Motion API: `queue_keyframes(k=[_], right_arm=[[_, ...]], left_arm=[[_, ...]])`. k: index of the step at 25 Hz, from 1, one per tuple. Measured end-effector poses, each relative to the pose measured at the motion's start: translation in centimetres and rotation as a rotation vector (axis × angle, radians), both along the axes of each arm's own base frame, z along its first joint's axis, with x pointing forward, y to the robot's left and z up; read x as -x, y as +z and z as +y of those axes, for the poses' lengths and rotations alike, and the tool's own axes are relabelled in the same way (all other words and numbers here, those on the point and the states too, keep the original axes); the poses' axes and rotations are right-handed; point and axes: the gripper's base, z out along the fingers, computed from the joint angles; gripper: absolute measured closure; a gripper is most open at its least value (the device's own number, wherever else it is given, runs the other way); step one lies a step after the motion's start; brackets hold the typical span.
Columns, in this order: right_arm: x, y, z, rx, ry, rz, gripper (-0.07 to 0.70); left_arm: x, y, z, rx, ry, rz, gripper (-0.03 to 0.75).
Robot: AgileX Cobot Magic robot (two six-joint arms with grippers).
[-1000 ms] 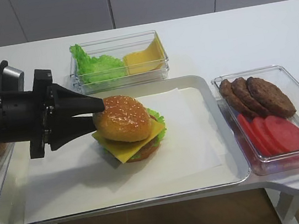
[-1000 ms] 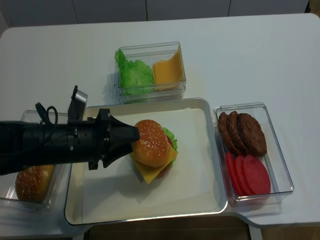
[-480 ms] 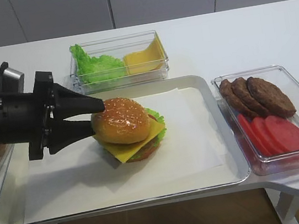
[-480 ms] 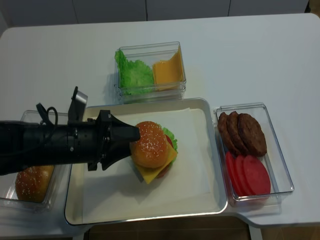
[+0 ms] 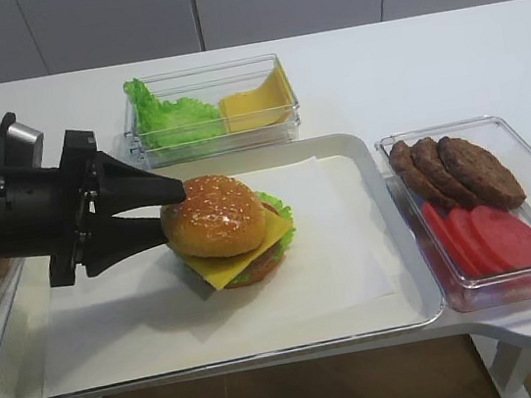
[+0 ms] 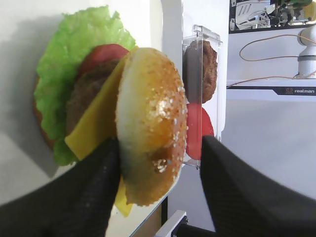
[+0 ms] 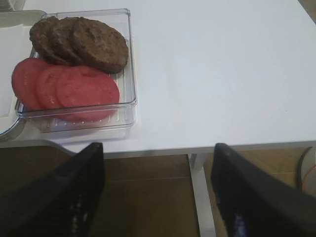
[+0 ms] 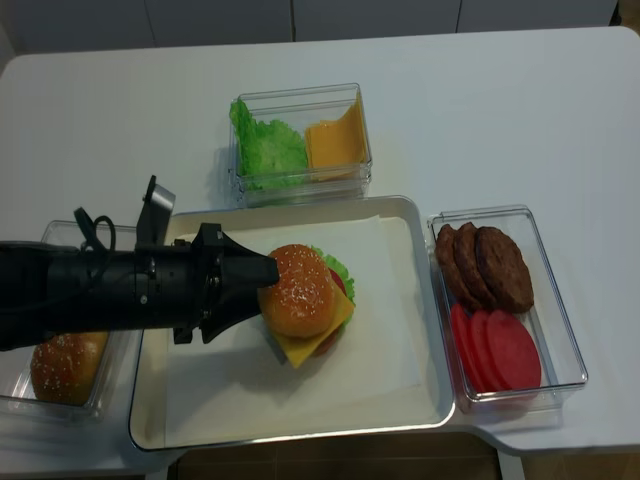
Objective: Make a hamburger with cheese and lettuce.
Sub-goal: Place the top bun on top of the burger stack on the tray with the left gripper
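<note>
The hamburger [image 5: 225, 229] stands on white paper in the metal tray [image 5: 388, 192]: bun base, frilly lettuce [image 5: 279, 209], overhanging square cheese [image 5: 228, 271] and a sesame bun top. It also shows from overhead [image 8: 303, 298] and in the left wrist view [image 6: 148, 123]. My left gripper [image 5: 170, 212] lies level at the bun top's left side. Its jaws are open around the bun top; one finger touches it and a gap shows on the other side [image 6: 158, 148]. My right gripper [image 7: 158, 148] is open and empty over the table's front right edge.
A clear box [image 5: 208, 108] behind the tray holds a loose lettuce heap and stacked cheese slices. A clear box [image 5: 527, 157] right of the tray holds patties and tomato slices. A box at the left [image 8: 20, 405] holds a spare bun.
The left jaws have spread wider around the bun top, and the arm has lowered slightly. The bun top has settled onto the cheese.
</note>
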Motion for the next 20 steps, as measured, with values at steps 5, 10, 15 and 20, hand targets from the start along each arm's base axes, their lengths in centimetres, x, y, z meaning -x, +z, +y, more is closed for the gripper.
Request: queue_keyframes(k=[5,10,15,20], right_arm=[[0.00,0.00,0.00,0.000,0.000,0.000,0.120],[0.00,0.00,0.00,0.000,0.000,0.000,0.120],[0.00,0.00,0.00,0.000,0.000,0.000,0.120],[0.00,0.00,0.00,0.000,0.000,0.000,0.120]], left_arm=[[-0.03,-0.03,0.02,-0.003,0.004,0.000,0.318],[-0.14,-0.14,0.11,-0.018,0.018,-0.001,0.265],[-0.18,-0.22,0.07,-0.028,0.023,-0.001,0.254],[-0.15,-0.36,-0.29,-0.046,0.022,-0.003,0.253]])
